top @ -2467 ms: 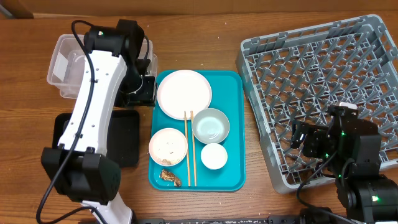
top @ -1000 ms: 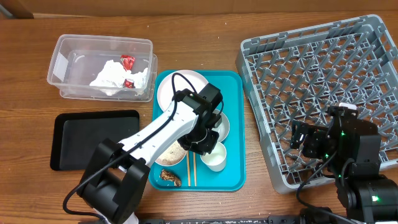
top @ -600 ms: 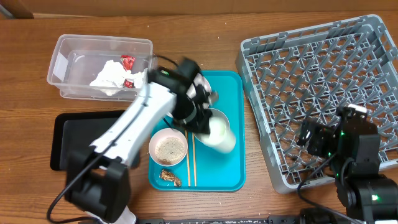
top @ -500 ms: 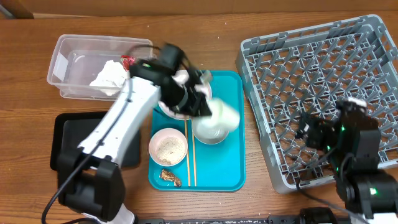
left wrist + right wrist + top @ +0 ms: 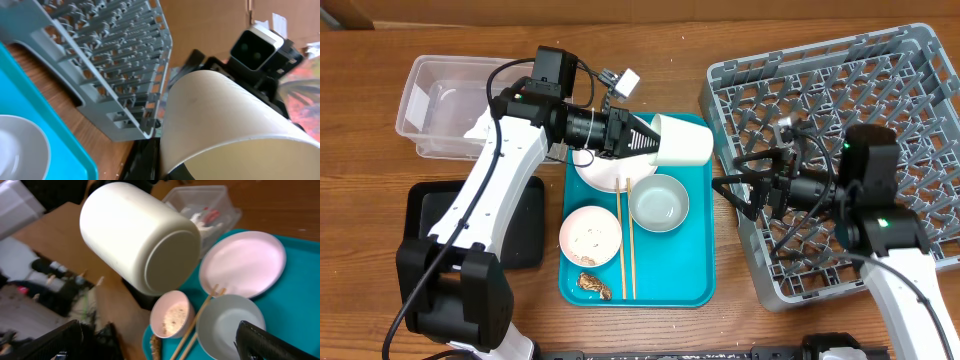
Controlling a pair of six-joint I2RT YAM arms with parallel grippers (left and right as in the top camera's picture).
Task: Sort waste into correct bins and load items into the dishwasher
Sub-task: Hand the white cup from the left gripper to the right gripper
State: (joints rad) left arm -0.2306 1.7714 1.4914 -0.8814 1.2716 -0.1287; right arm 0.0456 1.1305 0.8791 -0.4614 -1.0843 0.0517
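My left gripper (image 5: 645,140) is shut on the small white cup (image 5: 682,140), holding it on its side in the air above the teal tray (image 5: 700,260). The cup's base (image 5: 172,262) faces my right gripper (image 5: 732,186), which stands open a short way to its right, at the left edge of the grey dish rack (image 5: 840,120). On the tray lie the white plate (image 5: 603,172), a pale bowl (image 5: 658,203), a bowl with rice grains (image 5: 590,236) and a brown food scrap (image 5: 594,284). The clear tub (image 5: 200,200) holds the napkin (image 5: 197,214) and red wrapper (image 5: 214,215).
Wooden chopsticks (image 5: 625,240) lie on the teal tray between the two bowls. The flat black tray (image 5: 525,235) sits left of it, partly under my left arm. My left arm also crosses over the clear tub (image 5: 425,100).
My left gripper has lifted the cup off the teal tray and carried it up toward the rack. My right arm has swung left, over the rack, toward the cup.
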